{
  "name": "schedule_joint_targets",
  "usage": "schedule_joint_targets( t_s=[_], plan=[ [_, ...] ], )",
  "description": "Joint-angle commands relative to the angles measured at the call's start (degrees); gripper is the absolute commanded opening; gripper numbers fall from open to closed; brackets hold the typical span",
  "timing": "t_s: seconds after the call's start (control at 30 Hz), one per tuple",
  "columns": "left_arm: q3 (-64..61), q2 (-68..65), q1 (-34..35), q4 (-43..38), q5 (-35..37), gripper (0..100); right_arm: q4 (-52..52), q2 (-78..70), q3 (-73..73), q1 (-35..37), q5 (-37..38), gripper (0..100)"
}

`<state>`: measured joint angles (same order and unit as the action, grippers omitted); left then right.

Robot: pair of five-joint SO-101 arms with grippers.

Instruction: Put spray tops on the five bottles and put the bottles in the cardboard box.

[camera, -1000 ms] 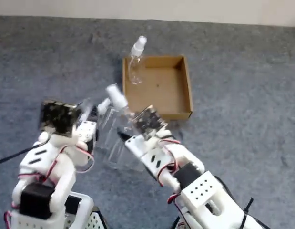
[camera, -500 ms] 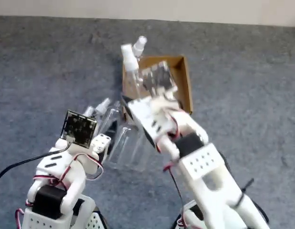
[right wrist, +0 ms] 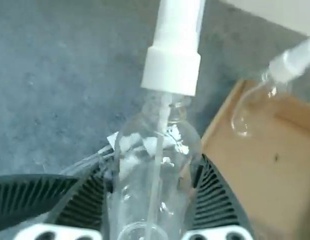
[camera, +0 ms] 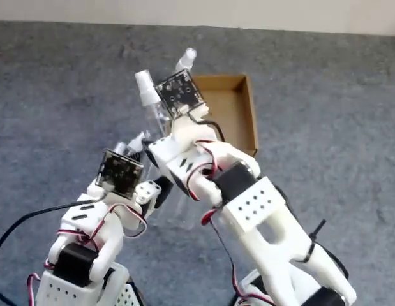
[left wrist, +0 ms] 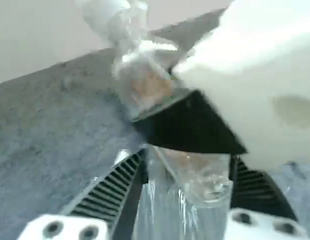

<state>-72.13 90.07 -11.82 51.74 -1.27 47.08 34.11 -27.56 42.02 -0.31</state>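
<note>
**Capped bottle up in the right arm, box drop pending**

The right gripper (right wrist: 152, 192) was clamped on a clear bottle (right wrist: 153, 145), one ribbed finger on each side of its body. The white spray top (right wrist: 174, 52) was seated on the neck, its dip tube running down inside. In the high view this bottle sat in the upper middle of the frame, raised off the grey carpet (camera: 325, 76). It was just left of the cardboard box (camera: 253, 121), not yet over the opening. A second bottle (right wrist: 247, 115), also topped, leaned in the box's far left corner. The loose bottles (camera: 181, 205) lay in a clear jumble at lower centre of the high view, beside the left arm. Their count was hard to tell, though at least one white top showed among them. The left gripper (left wrist: 187, 172) hung low over that jumble with clear plastic right in front of it. I couldn't tell whether it gripped anything.

Step, as I judged it: capping was done for this bottle and the carry to the box was in hand. One of five was boxed, so it was early in the task. The next move would call for swinging the bottle right across the box wall and lowering it onto the bare box floor. It should be released clear of the leaning bottle — a knock could tip that one.
</note>
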Motion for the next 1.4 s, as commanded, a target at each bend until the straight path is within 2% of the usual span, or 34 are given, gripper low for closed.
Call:
schedule_joint_targets(
  t_s=[0.0,0.27,0.4,0.53,0.63,0.8,0.93,1.17,1.37],
  plan=[
    [-0.22,-0.13,3.47,-3.34,-0.7,20,3.21,6.9,3.56,0.84,2.9,0.4],
    [-0.84,-0.22,3.38,-3.52,-0.62,20,8.22,10.68,3.82,0.57,3.52,0.4],
    [-0.92,0.13,3.74,-3.16,-0.62,20,6.99,10.15,3.91,-5.67,3.69,0.4],
    [-1.1,0.4,3.91,-3.16,-0.53,20,-0.04,7.43,3.91,-14.81,7.91,0.4],
    [-2.86,0.4,4.97,-3.52,-0.44,16,-6.55,2.77,3.91,-20.09,8.79,0.4],
    [-3.47,0.4,7.43,-3.6,-0.35,1,-18.95,-8.4,4.0,-22.81,8.7,0.4],
    [-3.82,0.4,7.52,-4.31,-0.35,0,-24.22,-18.51,8.4,-22.81,8.7,0.4],
    [-3.91,0.4,7.16,-4.31,-0.35,0,-24.04,-37.67,26.07,-25.19,8.44,0.4],
    [-5.93,0.4,7.16,-7.12,-0.35,0,-24.22,-45.23,34.07,-27.12,8.35,0.4]
  ],
)
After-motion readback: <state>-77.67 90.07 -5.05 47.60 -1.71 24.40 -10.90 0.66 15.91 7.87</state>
